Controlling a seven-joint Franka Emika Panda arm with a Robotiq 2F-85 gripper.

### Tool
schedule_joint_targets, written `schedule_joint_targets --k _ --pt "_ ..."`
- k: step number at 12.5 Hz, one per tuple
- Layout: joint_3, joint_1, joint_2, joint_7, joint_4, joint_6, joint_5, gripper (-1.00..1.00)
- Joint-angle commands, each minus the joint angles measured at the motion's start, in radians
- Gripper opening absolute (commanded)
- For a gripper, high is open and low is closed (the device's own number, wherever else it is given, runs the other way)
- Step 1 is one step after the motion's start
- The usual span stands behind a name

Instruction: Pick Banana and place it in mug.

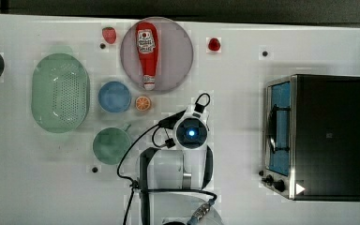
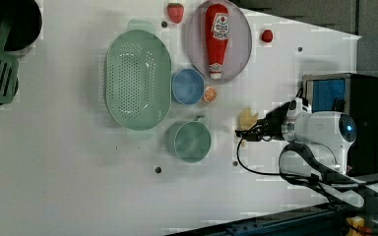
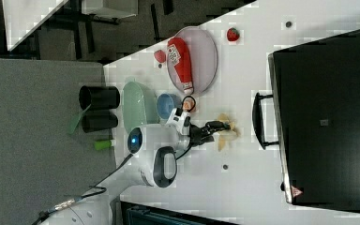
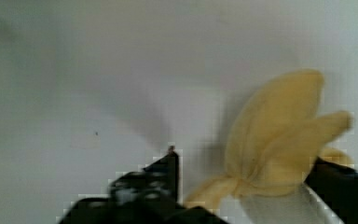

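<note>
Pale, petal-peeled banana (image 4: 279, 140) between spread black pincer (image 4: 247, 186) fingers, glossy white table (image 4: 98, 70)

Lighting: bright, even, overhead. White table (image 1: 243, 197) washed pale, nearly overexposed. Shadows: soft, faint, cast beside the banana (image 4: 279, 140) in the wrist view. Quality: blocky compression patches seen around objects; wrist view blurred, near fingers (image 4: 154, 182) out of focus.

Left view: the table (image 2: 69, 196) carries the mug (image 2: 191, 141) at centre. The banana (image 2: 248, 118) lies at its 2 o'clock, apart from it. The gripper (image 2: 244, 133) sits just at the banana's 3 o'clock. The colander (image 2: 137, 78) lies at the mug's 10 o'clock.
</note>
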Motion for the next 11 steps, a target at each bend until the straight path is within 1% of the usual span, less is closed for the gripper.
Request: schedule_joint_targets --k 1,2,3,4,6,8,9,11 --pt "0.001 -0.020 -0.005 -0.034 0.023 0.013 -0.015 0.15" --pt "-0.001 -0.021 -0.005 -0.034 0.021 0.013 -0.015 -0.05" --pt "-0.002 -0.022 -0.009 -0.034 0.022 0.013 -0.015 -0.30" --pt "-0.004 -0.022 -0.013 -0.034 0.020 0.012 -0.015 -0.36" --pt "-0.012 -0.022 -0.024 -0.031 0.022 0.011 -0.015 -0.36" --pt "-0.024 -0.023 -0.088 -0.027 0.023 -0.011 -0.015 -0.36" --pt "-0.029 -0.023 -0.142 -0.027 0.023 -0.063 -0.015 -0.36" --pt "-0.030 -0.023 -0.268 -0.022 0.039 -0.252 -0.015 -0.36"
